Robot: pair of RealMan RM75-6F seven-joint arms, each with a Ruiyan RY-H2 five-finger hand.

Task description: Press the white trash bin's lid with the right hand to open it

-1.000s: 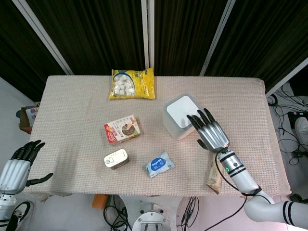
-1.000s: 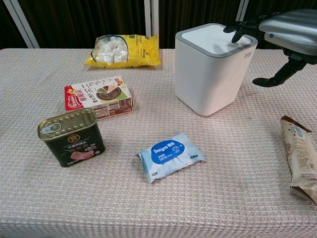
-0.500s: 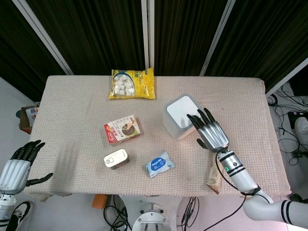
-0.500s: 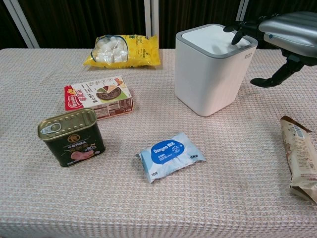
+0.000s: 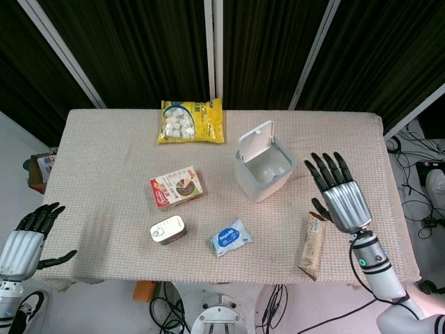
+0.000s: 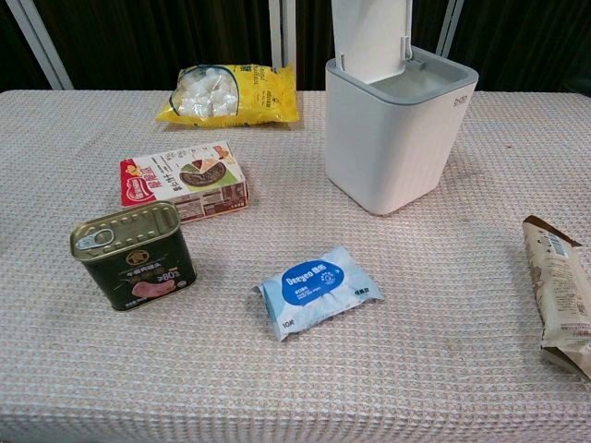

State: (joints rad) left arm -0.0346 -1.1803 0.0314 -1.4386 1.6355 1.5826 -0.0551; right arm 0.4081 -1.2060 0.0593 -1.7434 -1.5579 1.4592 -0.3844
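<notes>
The white trash bin (image 5: 266, 175) (image 6: 397, 138) stands right of the table's middle. Its lid (image 5: 256, 136) (image 6: 371, 37) is raised upright at the far side and the inside shows empty. My right hand (image 5: 339, 195) hovers to the right of the bin, apart from it, fingers spread and holding nothing; the chest view does not show it. My left hand (image 5: 24, 240) hangs off the table's near left corner, fingers apart and empty.
A snack bar wrapper (image 5: 312, 243) (image 6: 560, 291) lies just below my right hand. A blue wipes pack (image 5: 231, 237), a green tin (image 5: 167, 229), a red box (image 5: 176, 186) and a yellow bag (image 5: 191, 120) sit left of the bin.
My right hand lifted off the bin's lid and drew back to the right and nearer me. The lid sprang up from flat to upright.
</notes>
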